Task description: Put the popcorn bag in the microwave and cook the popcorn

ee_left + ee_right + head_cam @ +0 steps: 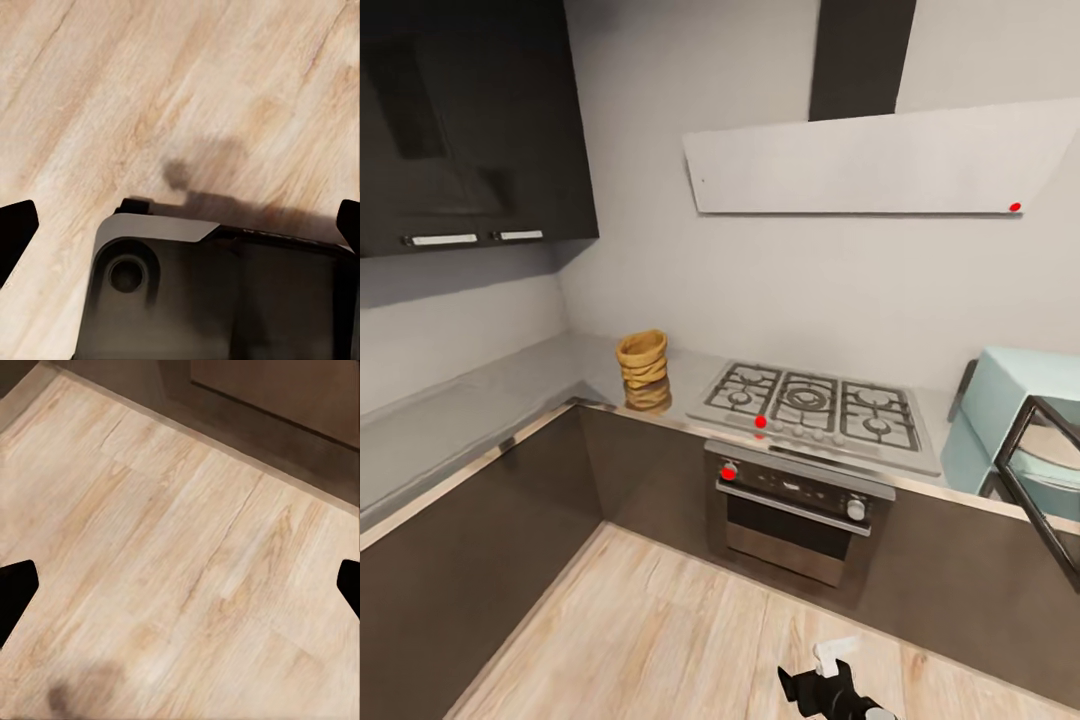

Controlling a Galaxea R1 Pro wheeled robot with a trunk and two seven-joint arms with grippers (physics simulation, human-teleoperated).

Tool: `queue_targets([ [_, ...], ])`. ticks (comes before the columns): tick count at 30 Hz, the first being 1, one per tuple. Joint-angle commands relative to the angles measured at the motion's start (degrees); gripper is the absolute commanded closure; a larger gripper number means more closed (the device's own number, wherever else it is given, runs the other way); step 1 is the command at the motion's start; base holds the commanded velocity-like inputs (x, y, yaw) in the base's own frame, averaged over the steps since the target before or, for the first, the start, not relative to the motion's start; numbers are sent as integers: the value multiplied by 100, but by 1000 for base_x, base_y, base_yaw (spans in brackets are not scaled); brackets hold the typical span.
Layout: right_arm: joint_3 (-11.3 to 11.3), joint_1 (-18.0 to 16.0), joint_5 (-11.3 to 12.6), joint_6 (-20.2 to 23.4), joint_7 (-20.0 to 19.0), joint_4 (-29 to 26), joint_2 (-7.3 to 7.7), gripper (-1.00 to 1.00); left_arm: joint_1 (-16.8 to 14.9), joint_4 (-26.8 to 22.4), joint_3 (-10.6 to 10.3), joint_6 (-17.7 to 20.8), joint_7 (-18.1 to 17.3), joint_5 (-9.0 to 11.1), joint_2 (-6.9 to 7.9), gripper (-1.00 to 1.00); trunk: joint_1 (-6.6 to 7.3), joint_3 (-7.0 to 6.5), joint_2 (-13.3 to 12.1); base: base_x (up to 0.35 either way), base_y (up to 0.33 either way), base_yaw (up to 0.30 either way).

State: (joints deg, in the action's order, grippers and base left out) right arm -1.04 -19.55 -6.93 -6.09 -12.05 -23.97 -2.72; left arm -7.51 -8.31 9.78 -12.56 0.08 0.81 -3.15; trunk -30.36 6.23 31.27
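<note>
Head view: looking into the kitchen corner. Bag (643,371) standing upright on the countertop (480,405), near the corner, just left of the hob (815,412). Oven (795,505) below the hob, white hood (870,165) above it, dark cabinets (460,130) up left. Microwave (1015,420) at the far right on the same countertop, door (1050,480) swung open toward the camera. Bag and microwave well apart, hob between them. Wood floor (660,630) below, with a bit of dark robot hardware (830,690) poking in at the bottom edge.

Left wrist view: pointing down at the floor (187,90). Left gripper (180,225) spread wide, dark fingertips (15,229) at both edges, nothing between them. Robot base (225,292) underneath, casting a shadow.

Right wrist view: floor (180,570) again, plus dark cabinet fronts (285,397) along one edge. Right gripper (180,585) also spread wide, fingertips (15,592) at both edges, holding nothing.
</note>
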Motion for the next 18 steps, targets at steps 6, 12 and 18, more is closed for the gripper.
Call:
queue_targets([
  [6, -76, -17, -19, 40, 246, 698, 182, -100, -9, -3, 4, -18, -11, -10, 1, -100, 128, -98, -234, 87, 72, 0],
  [12, -56, 16, -1, 40, 442, 1003, 381, -100, -60, 3, -2, -12, -1, -5, 56, -100, 260, -206, -474, 258, 227, 0],
  [18, -61, 251, 18, 0, 441, 1008, 434, -100, -66, 5, -2, -9, 1, -2, 60, -100, 392, -314, -715, 277, 248, 0],
])
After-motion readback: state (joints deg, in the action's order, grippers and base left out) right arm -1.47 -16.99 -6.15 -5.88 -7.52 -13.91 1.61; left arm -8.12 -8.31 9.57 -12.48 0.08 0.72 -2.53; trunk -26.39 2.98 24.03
